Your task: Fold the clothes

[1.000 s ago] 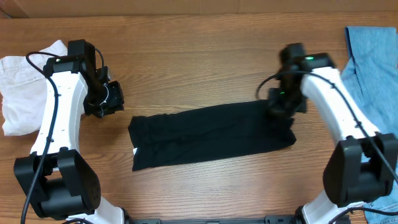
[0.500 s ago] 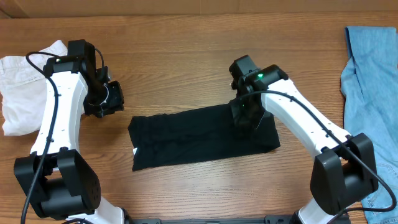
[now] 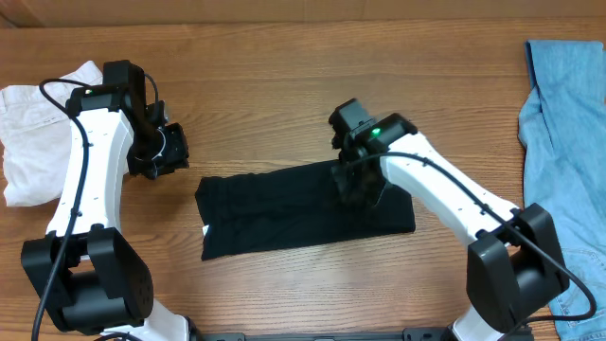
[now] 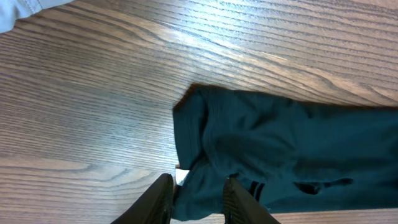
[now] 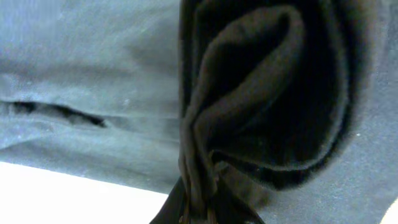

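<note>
Black shirt (image 3: 284, 213) lay as a long folded band on the table (image 3: 284, 85), running left to right, its left end squared off and its right end doubled back over itself. Right gripper (image 3: 358, 189) was raised a little over the shirt's right part, jaws closed tight on a fold of the black cloth. The right wrist view showed that fabric bunched and rolled over above the pinch. Left gripper (image 3: 170, 152) hung near the shirt's upper left corner, off the cloth, fingers (image 4: 160, 199) a little apart with nothing between them. White trousers (image 3: 28, 133) lay crumpled well left of the shirt. Light blue jeans (image 3: 563, 142) lay well right of the shirt, running off the frame's edge.
</note>
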`<state>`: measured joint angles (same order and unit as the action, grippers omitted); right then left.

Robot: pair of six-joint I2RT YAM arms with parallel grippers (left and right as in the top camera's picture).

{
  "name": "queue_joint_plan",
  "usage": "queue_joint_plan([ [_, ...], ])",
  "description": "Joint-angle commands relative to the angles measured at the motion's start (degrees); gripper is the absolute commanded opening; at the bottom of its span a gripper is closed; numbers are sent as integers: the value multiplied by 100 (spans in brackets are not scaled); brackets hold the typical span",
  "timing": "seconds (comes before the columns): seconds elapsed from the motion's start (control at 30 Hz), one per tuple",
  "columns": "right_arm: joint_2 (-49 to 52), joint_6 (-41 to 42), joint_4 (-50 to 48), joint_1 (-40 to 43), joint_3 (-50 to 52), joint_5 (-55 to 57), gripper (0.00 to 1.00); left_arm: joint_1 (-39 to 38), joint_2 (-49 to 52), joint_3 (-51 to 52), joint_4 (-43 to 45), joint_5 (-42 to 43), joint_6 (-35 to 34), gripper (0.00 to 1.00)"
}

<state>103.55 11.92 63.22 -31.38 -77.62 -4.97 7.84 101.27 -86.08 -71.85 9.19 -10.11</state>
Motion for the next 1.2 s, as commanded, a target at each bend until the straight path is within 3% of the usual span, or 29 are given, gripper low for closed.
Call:
queue_joint_plan([
  [0.0,-116,37,-57,-122,81,-116,6,-37,-90,-111,-4,-59,111,31],
  [0.23,-116,35,-83,-179,81,-177,6,-37,-90,-111,4,-59,111,31],
  [0.33,-116,35,-103,-179,81,-179,24,-37,-90,-111,7,-59,111,31],
  [0.43,-116,26,-133,-177,81,-170,31,-37,-90,-111,7,-59,111,31],
  [0.63,-116,35,-284,-170,79,236,33,-37,-90,-111,-28,-59,114,31],
  [0.73,-146,50,-291,-114,63,509,33,-37,-90,-111,-149,-59,111,36],
  [0.87,-365,409,-280,105,22,750,36,-37,-90,-26,-413,-57,114,52],
  [1.03,-691,463,-212,503,-52,632,40,-37,-90,407,-407,76,164,54],
  [1.17,-778,424,-20,706,-50,621,43,-37,-90,1086,160,800,686,54],
])
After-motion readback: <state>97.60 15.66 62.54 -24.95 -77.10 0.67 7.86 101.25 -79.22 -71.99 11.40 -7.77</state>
